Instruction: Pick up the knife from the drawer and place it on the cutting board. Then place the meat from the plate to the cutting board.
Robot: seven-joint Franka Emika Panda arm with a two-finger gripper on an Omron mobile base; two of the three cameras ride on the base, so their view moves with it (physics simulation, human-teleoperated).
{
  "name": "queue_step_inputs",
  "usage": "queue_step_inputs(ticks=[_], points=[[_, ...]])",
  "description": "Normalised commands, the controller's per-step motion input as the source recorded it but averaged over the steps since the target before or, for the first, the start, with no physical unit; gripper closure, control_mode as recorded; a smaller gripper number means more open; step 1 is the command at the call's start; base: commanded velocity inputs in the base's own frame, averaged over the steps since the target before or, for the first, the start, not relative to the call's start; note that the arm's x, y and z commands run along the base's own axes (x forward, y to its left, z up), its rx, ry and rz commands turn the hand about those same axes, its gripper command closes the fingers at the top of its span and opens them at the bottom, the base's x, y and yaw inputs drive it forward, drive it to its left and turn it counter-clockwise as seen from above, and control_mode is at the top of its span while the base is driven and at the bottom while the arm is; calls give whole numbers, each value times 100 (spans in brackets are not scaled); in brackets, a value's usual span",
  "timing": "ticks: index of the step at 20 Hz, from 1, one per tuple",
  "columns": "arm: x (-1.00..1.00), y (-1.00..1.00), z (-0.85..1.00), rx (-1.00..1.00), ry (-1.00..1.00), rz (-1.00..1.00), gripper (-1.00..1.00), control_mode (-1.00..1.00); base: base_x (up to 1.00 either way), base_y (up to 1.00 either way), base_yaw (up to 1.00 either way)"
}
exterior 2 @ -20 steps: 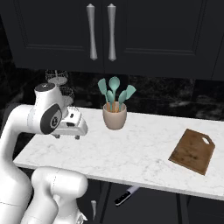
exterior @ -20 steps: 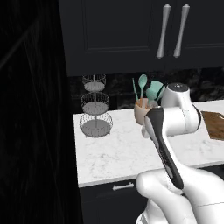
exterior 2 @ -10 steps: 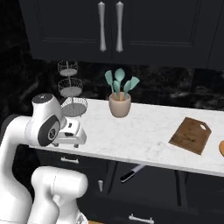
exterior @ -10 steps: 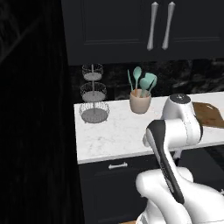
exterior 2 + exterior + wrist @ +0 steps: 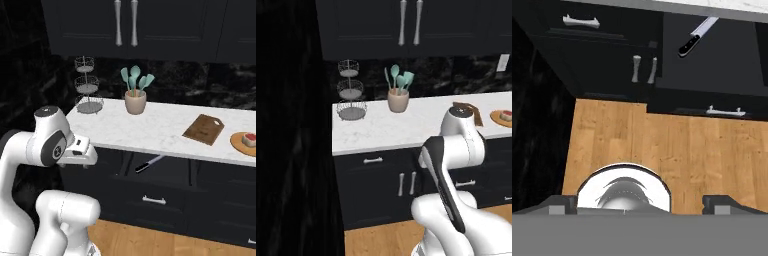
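The knife (image 5: 147, 163), black handle and pale blade, lies at a slant in the open drawer (image 5: 175, 196) under the counter edge. In the hand view the knife (image 5: 694, 37) is far off at the top, inside the dark drawer (image 5: 722, 75). My gripper (image 5: 644, 204) is open and holds nothing, its fingertips (image 5: 562, 203) standing wide apart over the wooden floor. My hand (image 5: 80, 152) hangs above counter height, left of the drawer. The brown cutting board (image 5: 203, 129) lies on the counter. Right of it, the plate (image 5: 239, 145) carries the meat (image 5: 248, 139).
A pot of teal utensils (image 5: 135, 97) and a tiered wire basket (image 5: 87, 92) stand at the back of the white marble counter (image 5: 150, 125). Dark cabinet doors with silver handles (image 5: 643, 69) line the base below. Wooden floor (image 5: 677, 150) lies in front.
The whole picture has shifted: the base has backed away from the counter, bringing the floor and the plate into sight. My hand has moved from over the counter to in front of its edge.
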Motion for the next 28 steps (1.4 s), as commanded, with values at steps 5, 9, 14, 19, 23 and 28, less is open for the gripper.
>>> queue_step_inputs(ticks=[5,9,14,19,23,28], points=[[0,0,0,0,0,0,-100,100,3,-94,0],[0,0,0,0,0,0,-100,100,16,-100,0],[0,0,0,0,0,0,-100,100,25,-100,0],[0,0,0,0,0,0,-100,100,48,-80,1],[0,0,0,0,0,0,-100,100,64,-40,10],[0,0,0,0,0,0,-100,100,50,-25,18]])
